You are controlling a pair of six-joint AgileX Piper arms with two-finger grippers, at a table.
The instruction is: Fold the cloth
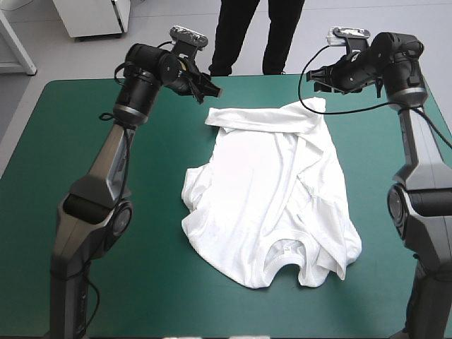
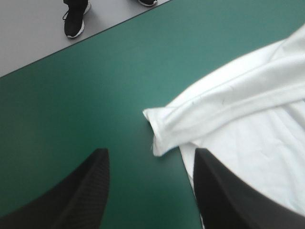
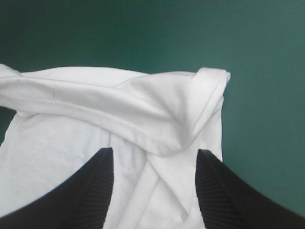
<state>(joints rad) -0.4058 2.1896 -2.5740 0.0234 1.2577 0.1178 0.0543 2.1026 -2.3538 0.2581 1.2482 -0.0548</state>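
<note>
There is one white T-shirt (image 1: 272, 191) and one table (image 1: 49, 141) with a teal-green cover. The T-shirt shows one neck opening (image 1: 282, 256). Two grippers are in view, the left gripper (image 2: 151, 152) and the right gripper (image 3: 155, 151). Each has two black fingers (image 2: 81, 195), four in all.

Bench (image 1: 70, 141): teal-green cover.
On it: T-shirt (image 1: 272, 191), white, spread roughly flat at the middle (creased, not smooth).
Collar: toward the near edge.
Far end: folded over into a band, near the far edge.
</note>
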